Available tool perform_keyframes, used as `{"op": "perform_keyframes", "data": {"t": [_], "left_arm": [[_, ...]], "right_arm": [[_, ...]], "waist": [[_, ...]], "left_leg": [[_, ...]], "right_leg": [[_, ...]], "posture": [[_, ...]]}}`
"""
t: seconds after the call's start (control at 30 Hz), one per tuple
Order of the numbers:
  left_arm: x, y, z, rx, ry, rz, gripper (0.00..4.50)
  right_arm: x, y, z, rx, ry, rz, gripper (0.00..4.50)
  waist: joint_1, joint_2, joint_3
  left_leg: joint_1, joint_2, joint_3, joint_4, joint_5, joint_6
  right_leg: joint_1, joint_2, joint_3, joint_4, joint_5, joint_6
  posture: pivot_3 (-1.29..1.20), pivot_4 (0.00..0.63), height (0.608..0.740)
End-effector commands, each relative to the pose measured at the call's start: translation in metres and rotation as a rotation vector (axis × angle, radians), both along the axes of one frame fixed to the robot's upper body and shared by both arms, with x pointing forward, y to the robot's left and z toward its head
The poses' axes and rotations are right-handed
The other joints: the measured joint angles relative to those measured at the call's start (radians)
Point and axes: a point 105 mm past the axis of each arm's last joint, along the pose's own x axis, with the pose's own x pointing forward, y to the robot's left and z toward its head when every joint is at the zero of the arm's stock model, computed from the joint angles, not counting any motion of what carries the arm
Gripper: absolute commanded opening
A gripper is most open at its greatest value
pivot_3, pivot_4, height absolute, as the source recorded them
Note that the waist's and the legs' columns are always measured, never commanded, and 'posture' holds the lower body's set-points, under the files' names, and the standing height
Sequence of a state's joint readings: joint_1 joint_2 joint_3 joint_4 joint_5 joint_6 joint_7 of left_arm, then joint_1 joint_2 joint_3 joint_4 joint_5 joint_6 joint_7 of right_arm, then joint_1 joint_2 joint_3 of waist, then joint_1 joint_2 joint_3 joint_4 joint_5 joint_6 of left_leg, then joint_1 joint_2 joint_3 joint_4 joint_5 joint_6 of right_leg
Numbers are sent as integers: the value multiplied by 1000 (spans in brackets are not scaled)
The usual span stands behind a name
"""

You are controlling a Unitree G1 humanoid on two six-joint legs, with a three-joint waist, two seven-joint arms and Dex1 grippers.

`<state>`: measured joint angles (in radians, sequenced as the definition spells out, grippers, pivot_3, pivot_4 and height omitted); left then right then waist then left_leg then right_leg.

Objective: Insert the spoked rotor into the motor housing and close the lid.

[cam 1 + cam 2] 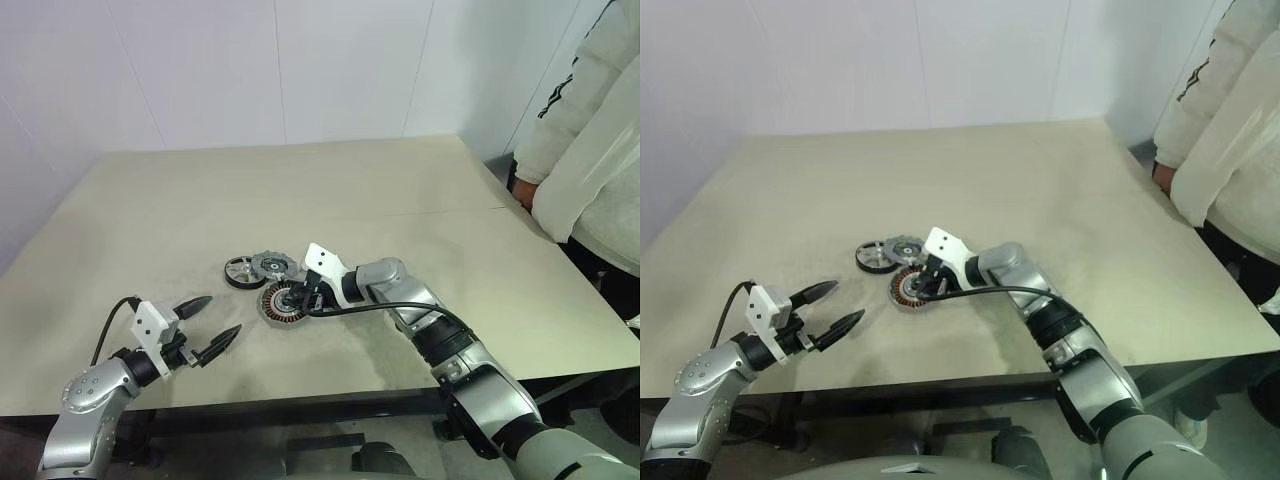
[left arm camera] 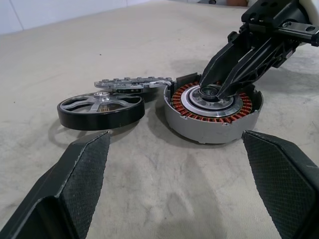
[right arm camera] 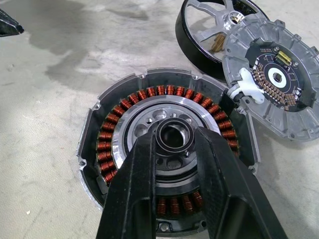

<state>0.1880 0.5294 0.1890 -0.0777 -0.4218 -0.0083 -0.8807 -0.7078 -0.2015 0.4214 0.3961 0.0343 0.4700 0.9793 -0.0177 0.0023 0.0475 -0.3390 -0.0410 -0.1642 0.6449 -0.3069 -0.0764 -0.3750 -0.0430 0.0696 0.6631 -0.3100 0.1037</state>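
Here the landmark is the motor housing [image 3: 167, 164], a round silver-rimmed shell with a ring of copper-brown windings around a silver centre, lying flat on the table. The right gripper [image 3: 172, 137] comes down on it from the robot's right side, and its two black fingers are nearly closed around the small dark ring at the housing's hub; whether they really clamp the ring or only frame it, the wrist view does not settle. The spoked rotor [image 2: 99, 107], a flat wheel with a dark outer rim and silver spokes, lies just beside the housing, on its side toward the robot's left and a little farther from the robot. The lid [image 3: 274, 79], a grey round metal disc with a notched edge, sits between them, leaning with one edge on the rotor and the other close to the housing's rim. The left gripper [image 1: 212, 322] hangs wide open and holds nothing, apart from the housing on the near left, pointing toward the parts. Probably the left arm has the freer path to the rotor, but the lid resting on it must come off first.

The beige table [image 1: 300, 190] is matte, slightly stained around the housing. A person in a light jacket [image 1: 590, 130] stands at the table's right edge, well apart from the housing.
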Motion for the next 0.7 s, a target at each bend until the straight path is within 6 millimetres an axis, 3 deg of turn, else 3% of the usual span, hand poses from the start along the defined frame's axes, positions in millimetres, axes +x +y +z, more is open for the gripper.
{"op": "perform_keyframes", "data": {"t": [0.03,0.7], "left_arm": [[3,0,9,17,-41,-6,4500],[5,3,11,20,-43,-5,4500]], "right_arm": [[1,6,11,27,-30,18,744],[-3,7,11,34,0,25,744]], "waist": [[0,0,0],[0,1,1]], "left_leg": [[0,0,0,0,0,0],[0,0,0,-1,0,0]], "right_leg": [[0,0,0,0,0,0],[0,0,0,0,0,0]], "posture": [[0,0,740],[0,0,740]]}}
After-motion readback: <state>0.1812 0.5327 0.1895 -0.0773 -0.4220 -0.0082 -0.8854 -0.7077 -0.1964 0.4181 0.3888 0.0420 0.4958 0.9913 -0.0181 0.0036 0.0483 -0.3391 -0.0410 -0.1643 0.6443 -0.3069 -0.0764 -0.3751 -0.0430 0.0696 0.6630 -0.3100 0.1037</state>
